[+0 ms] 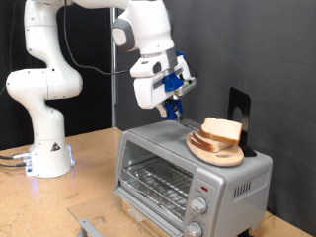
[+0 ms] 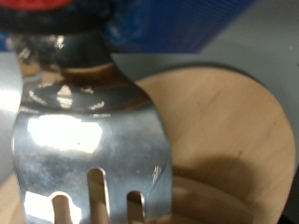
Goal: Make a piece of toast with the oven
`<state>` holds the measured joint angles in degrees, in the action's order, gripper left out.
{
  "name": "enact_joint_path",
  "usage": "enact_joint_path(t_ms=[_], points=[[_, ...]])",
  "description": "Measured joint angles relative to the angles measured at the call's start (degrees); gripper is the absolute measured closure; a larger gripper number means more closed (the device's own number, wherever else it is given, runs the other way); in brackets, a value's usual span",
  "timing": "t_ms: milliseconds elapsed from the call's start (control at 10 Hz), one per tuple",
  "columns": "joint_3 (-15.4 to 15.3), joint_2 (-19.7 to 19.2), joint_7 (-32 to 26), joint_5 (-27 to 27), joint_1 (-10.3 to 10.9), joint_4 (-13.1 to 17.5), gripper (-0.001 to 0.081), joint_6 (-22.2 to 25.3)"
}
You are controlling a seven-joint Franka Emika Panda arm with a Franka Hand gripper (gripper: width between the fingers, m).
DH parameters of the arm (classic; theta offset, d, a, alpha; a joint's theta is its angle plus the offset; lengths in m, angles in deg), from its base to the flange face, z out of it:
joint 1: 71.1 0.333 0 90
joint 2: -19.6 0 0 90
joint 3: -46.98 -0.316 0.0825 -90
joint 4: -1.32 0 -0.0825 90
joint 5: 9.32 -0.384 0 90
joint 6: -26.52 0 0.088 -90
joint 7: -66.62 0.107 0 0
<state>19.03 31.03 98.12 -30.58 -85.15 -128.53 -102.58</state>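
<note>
The silver oven [image 1: 158, 150] stands on the table at the exterior view's lower right; its wire rack shows at the front. A round wooden plate [image 1: 223, 156] lies on the oven's top with two pale bread slices on it; the upper one is the piece of toast [image 1: 222, 127]. My gripper [image 1: 174, 107] hangs just above the oven top, left of the plate, shut on a slotted metal spatula [image 2: 89, 140] with a black and red handle. In the wrist view the spatula's slotted blade points over the wooden plate [image 2: 234, 121]. My blue fingers show at the top there.
A black upright object [image 1: 238, 107] stands behind the plate on the oven. Two knobs [image 1: 200, 205] and a red light [image 1: 200, 185] sit on the oven's front right. My white arm base [image 1: 44, 148] stands at the left on the wooden table.
</note>
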Motion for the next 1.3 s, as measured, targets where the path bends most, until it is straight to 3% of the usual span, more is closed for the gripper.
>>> enact_joint_path(t_ms=[800, 1000, 1300], points=[[-1.59, -9.01, 7.34, 5.70, 0.00, 7.89, 0.0367, -0.48], [-1.58, -9.41, 6.85, 5.18, 0.01, 7.77, 0.0368, -2.98], [-1.52, -8.34, 1.41, -0.15, 0.02, 5.64, 0.0368, -7.80]])
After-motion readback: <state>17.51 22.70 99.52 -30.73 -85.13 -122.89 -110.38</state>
